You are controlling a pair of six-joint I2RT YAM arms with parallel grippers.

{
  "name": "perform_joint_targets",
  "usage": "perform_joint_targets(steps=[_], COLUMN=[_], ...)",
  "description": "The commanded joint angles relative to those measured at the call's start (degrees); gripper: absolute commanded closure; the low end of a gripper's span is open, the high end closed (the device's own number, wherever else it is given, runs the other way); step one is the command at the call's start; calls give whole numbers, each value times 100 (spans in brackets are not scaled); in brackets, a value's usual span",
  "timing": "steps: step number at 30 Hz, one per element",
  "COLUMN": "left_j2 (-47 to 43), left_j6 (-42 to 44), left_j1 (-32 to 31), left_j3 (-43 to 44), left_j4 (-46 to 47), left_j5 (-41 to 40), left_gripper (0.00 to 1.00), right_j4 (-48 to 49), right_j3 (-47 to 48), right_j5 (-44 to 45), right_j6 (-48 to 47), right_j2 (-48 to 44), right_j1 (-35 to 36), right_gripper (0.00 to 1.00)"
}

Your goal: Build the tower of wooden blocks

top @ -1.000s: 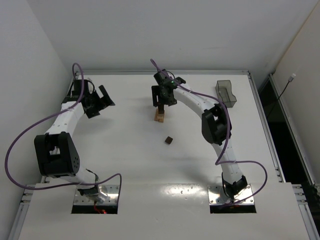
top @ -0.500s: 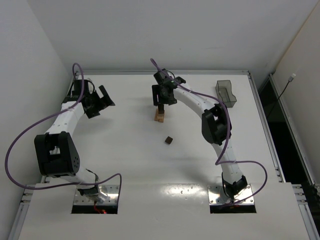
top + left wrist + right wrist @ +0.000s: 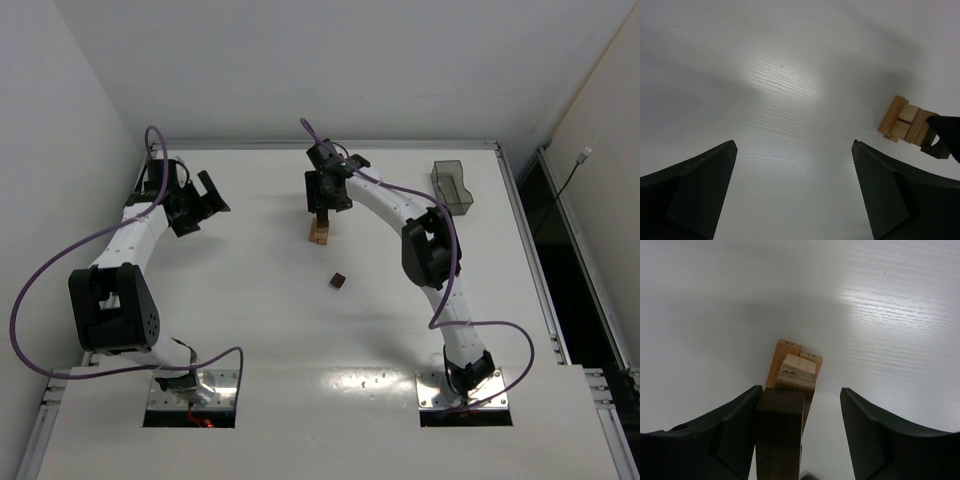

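The wood block tower point(image 3: 320, 228) is standing part-built, with the right tool point(image 3: 800, 392) gaping around its top (left tool point(image 3: 793, 144) gaping, empty). One dark cube point(image 3: 339, 280) is lying loose — probably next.

Loose cube point(image 3: 339, 281) before the wood block tower point(image 3: 320, 232); tray point(image 3: 453, 186) to its right

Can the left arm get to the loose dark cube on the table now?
Probably yes: the left gripper is open and empty, and only bare table lies between it and the dark cube.
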Motion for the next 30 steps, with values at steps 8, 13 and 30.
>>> perform_joint_targets(steps=[8, 13, 30], left_j2=[-1, -1, -1], left_j6=[2, 2, 2], left_j1=[-11, -11, -11], left_j3=[212, 212, 212], left_j4=[87, 87, 87], left_j5=[45, 45, 97], left_gripper=[0, 0, 0], right_j4=[97, 158, 158], right_j3=[317, 317, 422], right_j5=[117, 64, 292], right_j6=[86, 86, 86], right_j2=[24, 24, 77], right_j1=[-19, -19, -19], right_gripper=[39, 32, 37])
